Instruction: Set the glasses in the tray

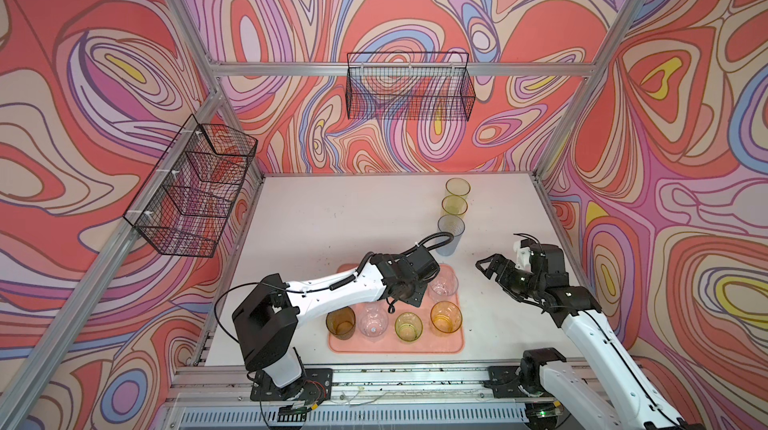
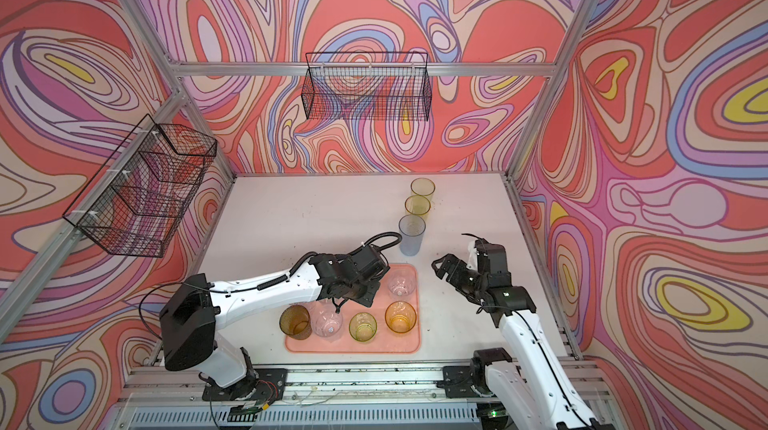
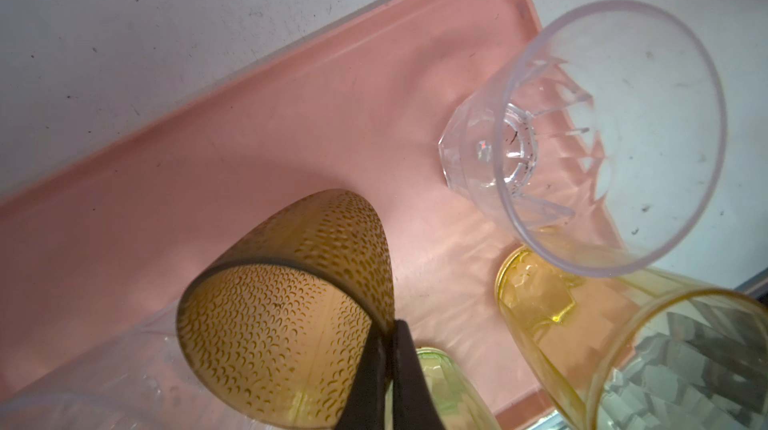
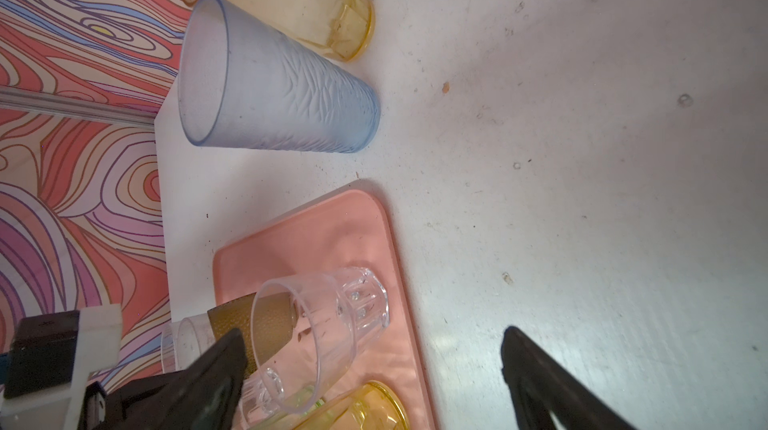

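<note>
While in left gripper (image 3: 391, 330), amber glass (image 3: 282, 315).

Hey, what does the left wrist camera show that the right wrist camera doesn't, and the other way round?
Only left wrist: the left claw shut on the rim of the brown glass. Only right wrist: the blue glass and a yellow glass on the table beyond the tray, plus the open right claw. Both: the tray, the clear glass near its corner, the brown glass, the orange glass.
</note>
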